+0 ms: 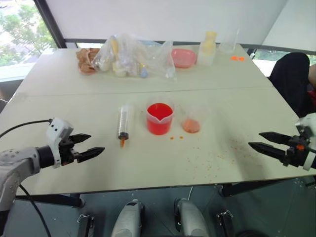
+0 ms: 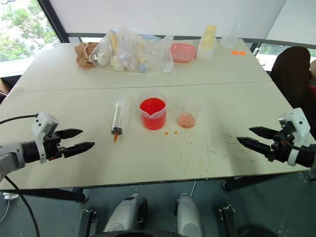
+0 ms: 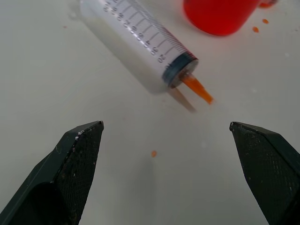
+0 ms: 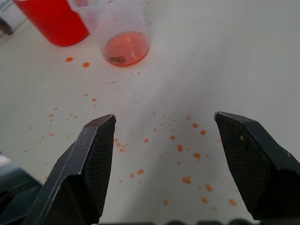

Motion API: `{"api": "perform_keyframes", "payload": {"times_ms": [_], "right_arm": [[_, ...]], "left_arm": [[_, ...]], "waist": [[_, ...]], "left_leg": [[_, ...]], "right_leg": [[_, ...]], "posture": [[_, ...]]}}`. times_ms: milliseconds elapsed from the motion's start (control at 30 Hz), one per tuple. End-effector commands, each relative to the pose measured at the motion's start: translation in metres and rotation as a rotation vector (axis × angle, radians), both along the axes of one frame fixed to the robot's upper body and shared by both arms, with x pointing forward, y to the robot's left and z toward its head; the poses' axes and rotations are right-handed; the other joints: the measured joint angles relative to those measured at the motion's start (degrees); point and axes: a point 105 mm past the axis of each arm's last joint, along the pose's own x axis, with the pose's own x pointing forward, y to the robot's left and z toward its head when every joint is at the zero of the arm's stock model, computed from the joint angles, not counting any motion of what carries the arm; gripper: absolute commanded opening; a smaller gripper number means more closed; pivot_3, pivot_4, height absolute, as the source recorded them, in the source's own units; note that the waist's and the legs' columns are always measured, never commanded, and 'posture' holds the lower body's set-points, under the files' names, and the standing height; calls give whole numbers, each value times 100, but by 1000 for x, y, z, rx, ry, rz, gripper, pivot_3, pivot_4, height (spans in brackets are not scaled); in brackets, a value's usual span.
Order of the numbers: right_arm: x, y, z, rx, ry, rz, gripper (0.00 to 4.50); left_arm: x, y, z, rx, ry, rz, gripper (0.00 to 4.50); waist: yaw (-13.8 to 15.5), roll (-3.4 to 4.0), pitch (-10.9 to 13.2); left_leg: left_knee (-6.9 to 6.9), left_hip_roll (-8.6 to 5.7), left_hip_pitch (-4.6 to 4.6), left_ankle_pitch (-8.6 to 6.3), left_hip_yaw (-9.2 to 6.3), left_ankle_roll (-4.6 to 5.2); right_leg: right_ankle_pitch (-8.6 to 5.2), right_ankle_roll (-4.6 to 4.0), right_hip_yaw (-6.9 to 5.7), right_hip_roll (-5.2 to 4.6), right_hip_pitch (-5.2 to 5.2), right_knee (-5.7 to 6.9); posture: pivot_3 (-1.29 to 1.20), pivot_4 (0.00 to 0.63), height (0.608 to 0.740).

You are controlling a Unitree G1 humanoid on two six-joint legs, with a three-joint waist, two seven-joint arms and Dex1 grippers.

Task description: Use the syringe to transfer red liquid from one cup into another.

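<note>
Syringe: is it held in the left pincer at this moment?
No, the syringe lies flat on the table beside the red beaker, and the open left pincer is apart from it.

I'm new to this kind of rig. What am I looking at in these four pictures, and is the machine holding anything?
This is a humanoid robot with two arms, each ending in a two-fingered black gripper. The two wide pictures come from cameras on its head, looking down over a white table. The two close-ups come from wrist cameras looking along each gripper's fingers.

On the table lie a syringe with an orange tip, a spouted beaker full of red liquid, and a smaller clear cup with a little pale orange at its base. Orange drops speckle the surface. Bags and containers sit at the far side.

The left gripper and right gripper are both open and hold nothing.
</note>
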Motion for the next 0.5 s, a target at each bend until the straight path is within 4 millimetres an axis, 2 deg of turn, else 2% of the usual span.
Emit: {"api": "perform_keyframes", "payload": {"times_ms": [33, 200, 500], "right_arm": [[1, 7, 11, -20, -52, 26, 3525], [2, 9, 8, -19, -51, 26, 3525], [5, 10, 5, -17, -52, 31, 3525]], "left_arm": [[5, -1, 7, -3, -30, -8, 4480], [9, -2, 10, -7, -39, 2, 4480], [14, 1, 1, 55, -48, 38, 4480]], "waist": [[6, 0, 0], [28, -1, 0], [46, -1, 0]], "left_leg": [[0, 0, -2, 0, 0, 0], [0, -1, -6, 0, 5, 0], [0, -3, -6, 0, 6, 0]], "right_leg": [[3, -5, -1, 1, -2, 1], [4, -6, -1, 1, -3, 0], [4, -6, -1, -1, -3, -1]], "posture": [[0, 150, 740], [0, 150, 740], [0, 150, 740]]}}
